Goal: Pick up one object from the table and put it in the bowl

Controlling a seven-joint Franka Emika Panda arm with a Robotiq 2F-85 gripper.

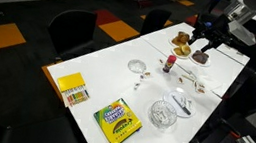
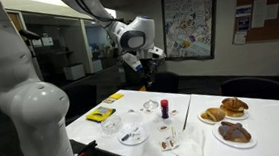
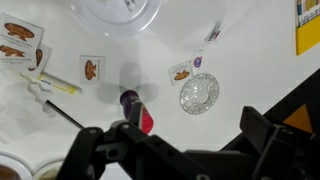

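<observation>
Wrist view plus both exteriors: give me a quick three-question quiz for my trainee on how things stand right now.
1. True or false: the gripper is shut on an object.
2. In the wrist view, what lies nearest the gripper? A) small red bottle B) a banana C) a mug
3. In an exterior view, which stands nearer the glass bowl: the yellow-green box or the orange-yellow box?
Key: 1 false, it is open and empty; 2 A; 3 the yellow-green box.
</observation>
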